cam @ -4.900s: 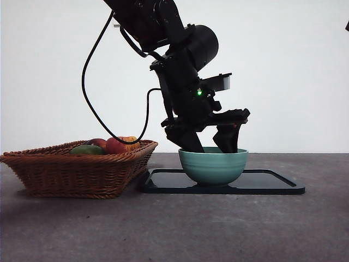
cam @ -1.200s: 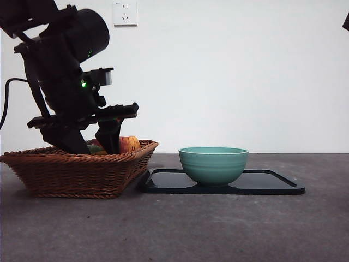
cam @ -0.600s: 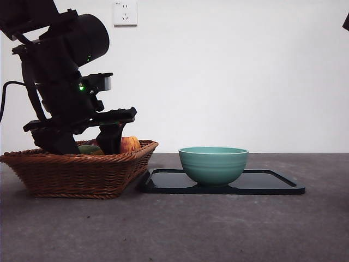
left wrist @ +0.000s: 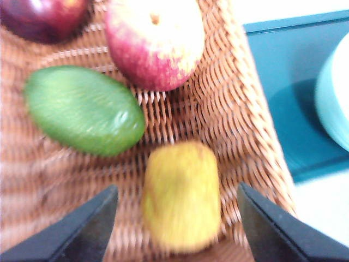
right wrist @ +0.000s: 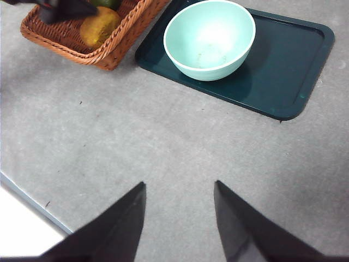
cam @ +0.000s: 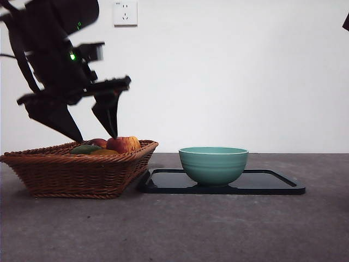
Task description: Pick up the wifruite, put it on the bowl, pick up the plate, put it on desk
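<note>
Left gripper (left wrist: pixel 175 215), jaws spread and empty, above small light brownish wifruite (left wrist: pixel 181 195) in basket (left wrist: pixel 229 117); firm, rounded, likely best pinched across middle.

wall (cam: pixel 245 76): plain white, evenly lit, fills the space behind the scene | wall socket (cam: pixel 125 12): white, high on the wall, left of centre | tabletop (cam: pixel 218 224): dark grey-brown, matte, faintly mottled | tabletop edge (right wrist: pixel 32 203): pale strip beyond it, right wrist view
</note>
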